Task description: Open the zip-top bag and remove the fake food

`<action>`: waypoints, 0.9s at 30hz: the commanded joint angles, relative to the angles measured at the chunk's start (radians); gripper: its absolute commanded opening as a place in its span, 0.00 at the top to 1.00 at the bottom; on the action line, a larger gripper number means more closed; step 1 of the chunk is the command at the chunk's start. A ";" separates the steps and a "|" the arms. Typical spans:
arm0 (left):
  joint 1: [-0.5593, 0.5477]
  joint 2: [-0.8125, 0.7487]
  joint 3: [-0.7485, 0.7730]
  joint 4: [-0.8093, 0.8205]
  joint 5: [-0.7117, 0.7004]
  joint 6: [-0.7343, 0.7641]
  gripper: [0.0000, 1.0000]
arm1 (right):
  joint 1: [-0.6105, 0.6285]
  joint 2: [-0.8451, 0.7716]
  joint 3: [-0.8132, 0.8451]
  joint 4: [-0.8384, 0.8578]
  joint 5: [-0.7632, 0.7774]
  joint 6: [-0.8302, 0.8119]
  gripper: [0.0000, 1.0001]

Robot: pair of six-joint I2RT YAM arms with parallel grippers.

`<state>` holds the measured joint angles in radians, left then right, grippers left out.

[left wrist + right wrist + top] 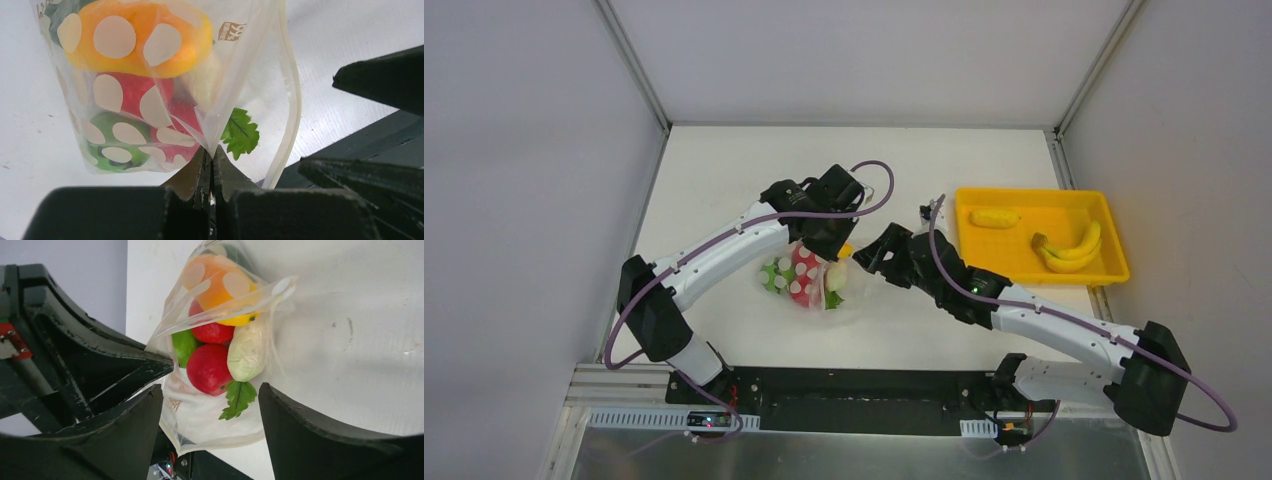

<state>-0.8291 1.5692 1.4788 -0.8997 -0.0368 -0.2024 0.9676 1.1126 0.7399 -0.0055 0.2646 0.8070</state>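
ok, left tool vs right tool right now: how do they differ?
The left tool is shut, pinching a fold of the zip-top bag; the right tool is open and grips nothing. In the top view the left tool sits over the bag's far side; the right tool sits to its right, the bag lying just ahead of its spread fingers. Both are black and at the bag, away from the yellow tray.
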 commanded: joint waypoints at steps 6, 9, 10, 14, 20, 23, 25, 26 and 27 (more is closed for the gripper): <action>0.008 0.005 0.032 -0.007 0.013 -0.026 1.00 | 0.010 0.137 0.066 0.071 -0.141 -0.041 0.30; 0.007 0.005 0.032 -0.006 0.014 -0.025 1.00 | 0.010 0.207 0.061 0.130 -0.111 -0.032 0.32; 0.008 0.005 0.032 -0.005 0.015 -0.026 1.00 | 0.009 0.228 0.064 0.147 -0.106 -0.028 0.32; 0.007 0.007 0.032 -0.002 0.035 -0.031 1.00 | 0.007 0.337 0.090 0.214 -0.110 -0.024 0.34; 0.007 -0.007 0.041 -0.021 -0.032 -0.014 1.00 | 0.001 0.417 0.084 0.318 -0.101 -0.038 0.36; 0.007 -0.027 0.033 -0.006 0.003 -0.014 1.00 | -0.007 0.456 0.095 0.332 -0.122 -0.075 0.36; 0.007 -0.040 0.027 0.006 0.055 -0.014 1.00 | -0.013 0.483 0.101 0.338 -0.125 -0.096 0.36; 0.007 -0.046 0.024 0.014 0.080 -0.015 1.00 | -0.015 0.502 0.101 0.340 -0.118 -0.102 0.36; 0.007 -0.051 0.019 0.022 0.101 -0.016 1.00 | -0.017 0.513 0.102 0.342 -0.108 -0.103 0.36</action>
<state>-0.8291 1.5703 1.4841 -0.9001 -0.0227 -0.2230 0.9623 1.5784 0.8040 0.2718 0.1432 0.7494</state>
